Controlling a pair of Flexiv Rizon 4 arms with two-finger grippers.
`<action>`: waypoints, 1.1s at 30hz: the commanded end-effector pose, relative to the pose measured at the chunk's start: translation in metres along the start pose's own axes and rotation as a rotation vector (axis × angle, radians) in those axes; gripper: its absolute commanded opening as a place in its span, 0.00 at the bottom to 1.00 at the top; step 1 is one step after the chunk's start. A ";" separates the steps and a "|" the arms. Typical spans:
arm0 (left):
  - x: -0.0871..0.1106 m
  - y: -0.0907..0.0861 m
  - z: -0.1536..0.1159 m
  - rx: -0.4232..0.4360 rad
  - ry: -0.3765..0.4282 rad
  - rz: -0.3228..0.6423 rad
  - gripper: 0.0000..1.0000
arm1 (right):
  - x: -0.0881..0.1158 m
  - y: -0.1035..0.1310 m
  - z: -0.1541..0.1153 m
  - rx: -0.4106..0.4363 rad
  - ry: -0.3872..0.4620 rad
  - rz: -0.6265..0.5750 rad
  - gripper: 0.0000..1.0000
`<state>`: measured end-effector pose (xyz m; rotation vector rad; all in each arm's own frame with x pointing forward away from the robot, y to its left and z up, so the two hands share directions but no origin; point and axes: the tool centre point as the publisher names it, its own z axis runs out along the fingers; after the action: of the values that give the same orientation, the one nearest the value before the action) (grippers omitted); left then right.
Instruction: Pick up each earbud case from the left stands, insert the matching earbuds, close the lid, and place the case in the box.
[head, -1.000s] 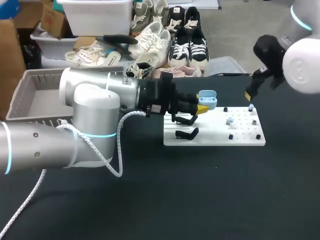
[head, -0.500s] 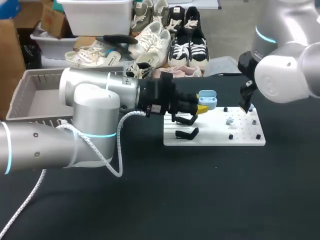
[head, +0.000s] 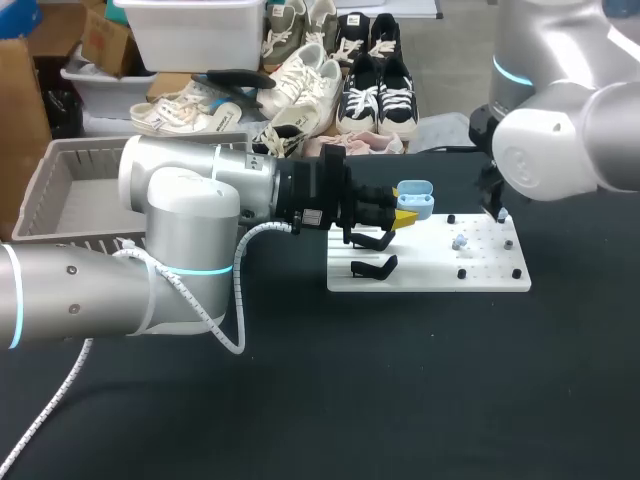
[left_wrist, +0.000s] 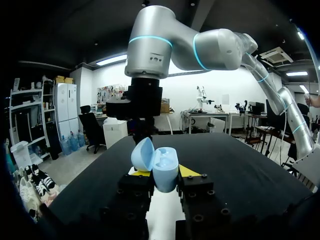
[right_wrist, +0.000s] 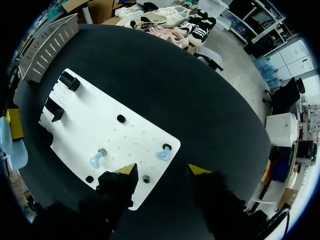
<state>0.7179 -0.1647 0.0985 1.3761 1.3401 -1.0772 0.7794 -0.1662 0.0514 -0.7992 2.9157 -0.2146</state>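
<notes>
As seen from overhead, my left gripper (head: 404, 216) holds the pale blue plastic earbud case (head: 415, 198), lid open, near the black stands (head: 372, 240) on the flat white pegboard (head: 430, 275). My right gripper (head: 497, 207) hangs over its far right corner.

From my left wrist, both yellow tips pinch the case.

From my right wrist, my fingers stand wide apart above the pegboard. One small blue earbud (right_wrist: 163, 154) lies ahead between them and a second blue earbud (right_wrist: 96, 160) lies off to one side.

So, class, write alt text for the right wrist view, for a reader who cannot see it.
The open right pincer hangs over a white board holding two blue earbuds, on a black table. A blue case shows beside the board.
</notes>
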 end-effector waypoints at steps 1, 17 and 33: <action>0.000 -0.002 0.000 -0.005 -0.001 0.001 0.00 | -0.001 0.002 0.002 0.022 0.013 0.006 0.50; 0.000 -0.002 0.000 -0.005 -0.001 0.001 0.00 | 0.001 0.004 0.017 0.051 0.031 0.058 0.45; 0.000 -0.002 0.000 -0.005 -0.001 0.001 0.00 | 0.000 0.004 0.024 0.085 -0.031 0.129 0.42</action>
<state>0.7179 -0.1648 0.0985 1.3762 1.3401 -1.0772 0.7865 -0.1634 0.0279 -0.5985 2.9116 -0.3082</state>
